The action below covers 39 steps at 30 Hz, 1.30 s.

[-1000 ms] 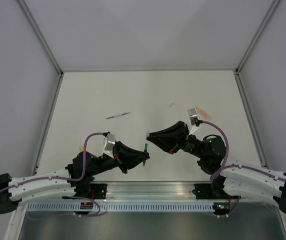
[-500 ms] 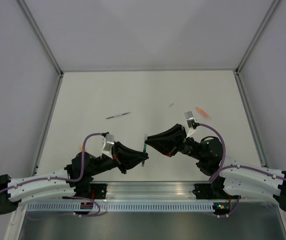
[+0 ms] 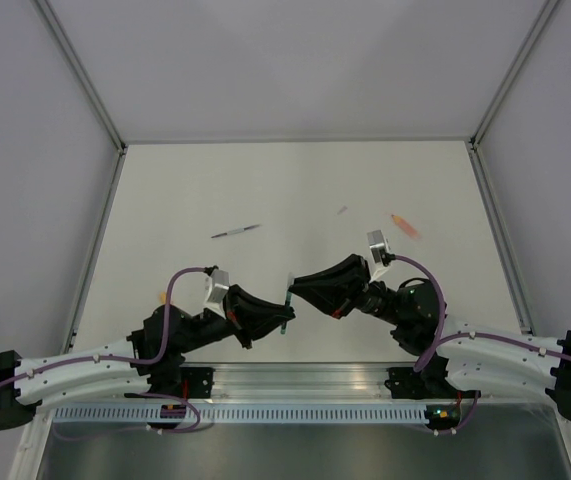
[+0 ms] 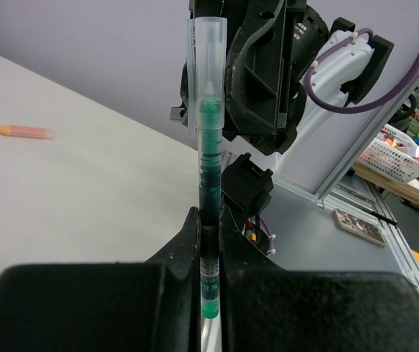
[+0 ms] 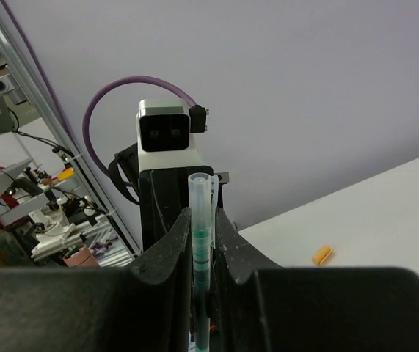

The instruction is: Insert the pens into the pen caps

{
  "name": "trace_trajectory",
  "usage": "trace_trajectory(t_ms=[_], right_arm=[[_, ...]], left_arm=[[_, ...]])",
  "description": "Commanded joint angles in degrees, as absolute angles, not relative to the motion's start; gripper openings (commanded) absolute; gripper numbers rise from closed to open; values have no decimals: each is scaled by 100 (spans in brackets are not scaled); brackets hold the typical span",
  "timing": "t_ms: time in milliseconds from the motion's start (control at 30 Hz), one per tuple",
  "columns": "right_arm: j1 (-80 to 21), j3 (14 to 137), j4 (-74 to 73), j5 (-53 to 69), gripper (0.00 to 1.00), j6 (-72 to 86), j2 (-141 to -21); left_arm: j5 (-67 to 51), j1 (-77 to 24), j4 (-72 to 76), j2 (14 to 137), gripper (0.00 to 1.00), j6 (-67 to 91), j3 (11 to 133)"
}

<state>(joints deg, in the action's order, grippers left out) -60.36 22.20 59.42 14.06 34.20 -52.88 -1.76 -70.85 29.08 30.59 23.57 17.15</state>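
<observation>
green pen (image 4: 209, 191), clear cap (image 4: 208, 44) over tip, midair; silver pen (image 3: 236, 231), pink marker (image 3: 404, 225) lying flat, apart

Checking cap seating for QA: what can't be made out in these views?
- Top external: green pen and clear cap too small, crowded by left gripper and right gripper; seating depth unreadable.
- Top external: grey cap is a speck; open end unknown.

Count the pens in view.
3: a silver-grey pen lying centre-left, a pink-orange marker lying at the right, and a green pen held between the left tool and right tool. No others show.
</observation>
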Motion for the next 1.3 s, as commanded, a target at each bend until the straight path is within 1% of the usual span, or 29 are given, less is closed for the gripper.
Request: trace_trajectory(t_ms=[0, 133, 200, 300, 400, 433, 467, 500, 533, 600, 633, 733, 800, 833, 900, 933, 1000, 1100, 1133, 1167, 1267], right_arm=[[-6100, 2162, 5915, 1424, 0, 3234, -5361], [-6170, 2110, 6108, 1441, 0, 3287, -5554], [-6187, 2022, 6388, 1441, 2, 3400, -5616], [-6222, 1837, 6836, 1398, 6, 3559, -5695], [-6223, 1828, 6908, 1371, 13, 3586, -5801], [-6231, 1837, 6900, 1371, 16, 3569, -5809], [-6223, 1846, 6882, 1354, 25, 3560, -5801], [-6231, 1846, 6830, 1336, 30, 3551, -5792], [-6223, 1854, 6794, 1301, 37, 3533, -5714], [-6231, 1854, 6628, 1143, 43, 3498, -5591], [-6231, 1854, 6566, 1099, 50, 3446, -5451], [-6223, 1854, 6346, 1037, 60, 3410, -5195], [-6231, 1854, 6162, 1037, 63, 3358, -5089], [-6231, 1854, 6092, 1037, 68, 3331, -4976], [-6223, 1907, 5732, 1020, 72, 3217, -4748], [-6231, 1951, 5513, 993, 77, 3156, -4659], [-6231, 2188, 4766, 862, 81, 2936, -4405], [-6223, 2600, 3764, 529, 82, 2629, -4167], [-6223, 2732, 3509, 205, 82, 2567, -4157], [-6231, 3038, 3054, 63, 81, 2514, -4157], [-6231, 3653, 2411, -185, 77, 2268, -4324]], left_arm=[[-26, -7093, 3331, 2979, 2, 2347, 1775], [-26, -7093, 3349, 2953, 2, 2338, 1758], [-26, -7093, 3349, 2901, 2, 2338, 1732], [-26, -7093, 3357, 2804, 2, 2329, 1696], [-26, -7093, 3340, 2777, 2, 2303, 1705], [-26, -7084, 3314, 2795, 2, 2294, 1714], [-26, -7093, 3313, 2804, 2, 2285, 1723], [-26, -7093, 3313, 2812, 2, 2276, 1731], [-26, -7093, 3313, 2847, 2, 2285, 1740], [-26, -7093, 3313, 2848, 2, 2276, 1749], [-26, -7093, 3313, 2865, 2, 2276, 1749], [-26, -7093, 3305, 2848, 2, 2268, 1758], [-35, -7093, 3296, 2839, 2, 2268, 1749], [-26, -7093, 3287, 2830, 2, 2268, 1758], [-26, -7093, 3287, 2830, 2, 2259, 1758], [-26, -7093, 3278, 2830, 2, 2259, 1758], [-26, -7093, 3270, 2848, 2, 2233, 1758], [-114, -7093, 3261, 2918, 2, 2189, 1802], [-123, -7093, 3235, 2944, 2, 2180, 1819], [-132, -7093, 3217, 2988, 2, 2171, 1845], [-149, -7093, 3190, 3129, 2, 2162, 1907]])
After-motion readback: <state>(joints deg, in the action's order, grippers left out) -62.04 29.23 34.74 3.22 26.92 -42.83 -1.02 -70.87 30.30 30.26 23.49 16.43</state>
